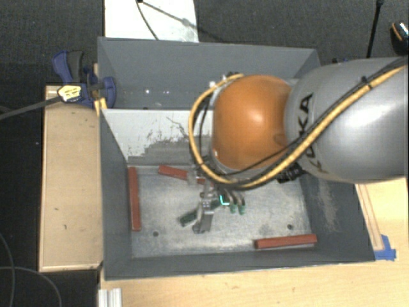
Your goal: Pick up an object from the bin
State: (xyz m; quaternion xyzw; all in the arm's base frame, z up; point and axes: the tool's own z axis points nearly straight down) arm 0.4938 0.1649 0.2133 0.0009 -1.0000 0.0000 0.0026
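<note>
1. The gripper (204, 221) is hanging low over the middle of the bin (160, 75), its tip just above the floor or on it. Whether it is open or closed cannot be told from this angle.
2. A small dark green piece (188, 219) is lying just beside the tip, on the side away from the arm. It looks like the likeliest target. Whether the gripper is touching it cannot be told.
3. The main risk is that the gripper is sitting a little off the piece. Closing there would probably nudge it along the smooth floor instead of trapping it.
4. The piece looks flat and thin, so a shallow grasp might be slipping off as the arm lifts.
5. Pushing lower could be pressing the tip into the metal floor.
6. Three red-brown bars are lying apart from the gripper: a long bar (134, 198) along the far side wall, a short bar (173, 171) near the back wall, and a front bar (285, 240) near the front wall.
7. None of them is blocking the approach, though the orange cover (249, 120) on the wrist is hiding part of the floor.
</note>
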